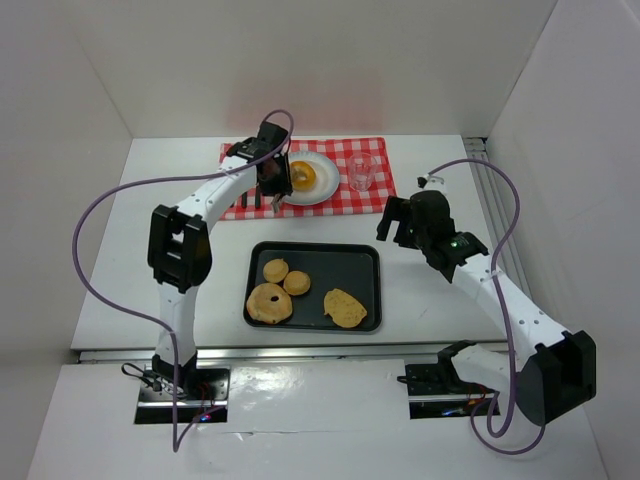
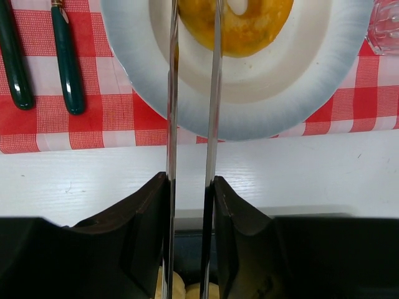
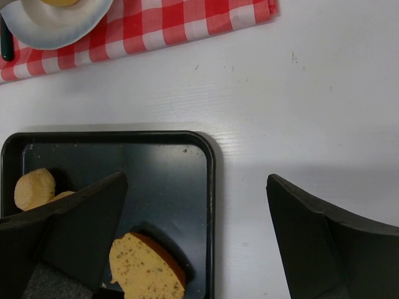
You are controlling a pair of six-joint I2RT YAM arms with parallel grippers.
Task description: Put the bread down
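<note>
SURFACES, 1 PASS

- tongs (image 2: pixel 214 93): 2 polished metal blades, mirror-bright
- plate (image 2: pixel 312 81): smooth, glossy glaze
- cloth (image 2: pixel 124 118): woven check, matt
- tray (image 3: pixel 174 187): dark, satin sheen, crumb-flecked
- table (image 3: pixel 312 93): white, matt, faint grain
- bread slice (image 3: pixel 146 271): speckled, rough
- cup (image 1: pixel 361 172): clear, glassy

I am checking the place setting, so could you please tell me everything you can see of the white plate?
The plate is round and white, with a broad rim shaded bluish grey and a shallow paler well. It looks like glazed ceramic. It lies flat on the red-and-white checked cloth. A golden ring of bread rests in its well. Two metal strips, gripped by the left gripper, reach across its near rim; I cannot tell whether they touch it. A glass stands apart on its right.
</note>
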